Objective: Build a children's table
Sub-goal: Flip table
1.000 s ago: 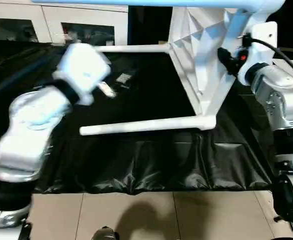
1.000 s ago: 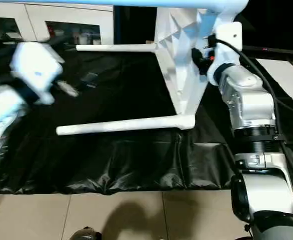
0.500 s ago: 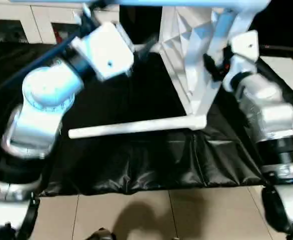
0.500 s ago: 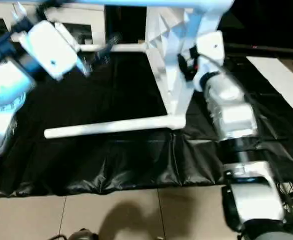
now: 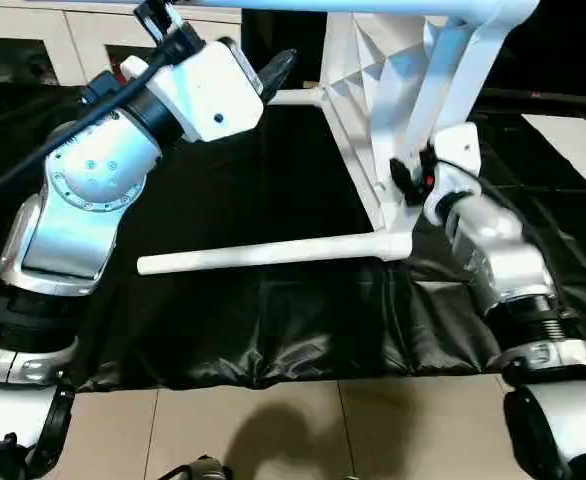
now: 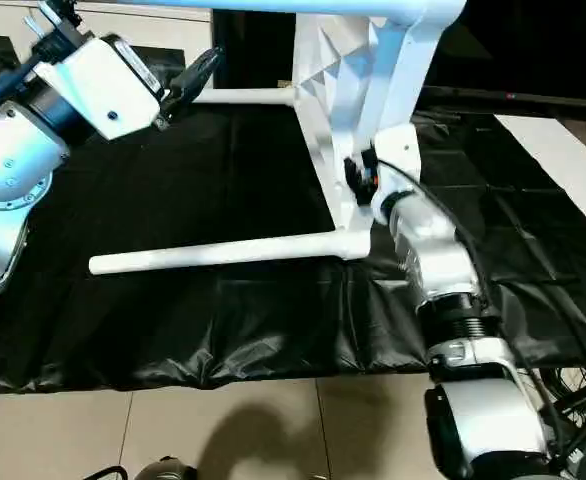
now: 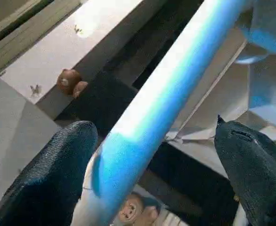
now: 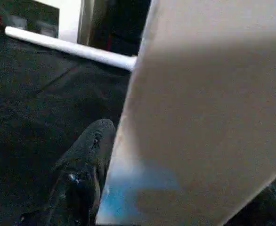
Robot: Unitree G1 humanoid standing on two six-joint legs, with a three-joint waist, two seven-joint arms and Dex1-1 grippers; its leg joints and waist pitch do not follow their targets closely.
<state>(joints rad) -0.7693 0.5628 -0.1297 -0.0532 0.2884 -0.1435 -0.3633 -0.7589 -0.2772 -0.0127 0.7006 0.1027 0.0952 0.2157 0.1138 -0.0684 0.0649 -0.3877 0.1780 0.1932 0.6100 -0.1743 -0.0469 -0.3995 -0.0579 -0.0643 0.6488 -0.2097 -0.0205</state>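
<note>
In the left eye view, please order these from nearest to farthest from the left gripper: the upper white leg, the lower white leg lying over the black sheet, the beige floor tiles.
1. Upper white plastic tube leg: right beside the left gripper.
2. Lower white plastic tube leg: below it, over the black plastic sheet.
3. Beige floor tiles: at the picture's bottom.

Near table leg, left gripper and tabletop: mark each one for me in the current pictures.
Near table leg (image 5: 263, 252): left eye view, mid-length of the tube lying over the black sheet.
Left gripper (image 7: 157, 141): left wrist view, midway between its black fingertips.
Tabletop (image 6: 348, 90): right eye view, ribbed underside, standing on edge.
</note>
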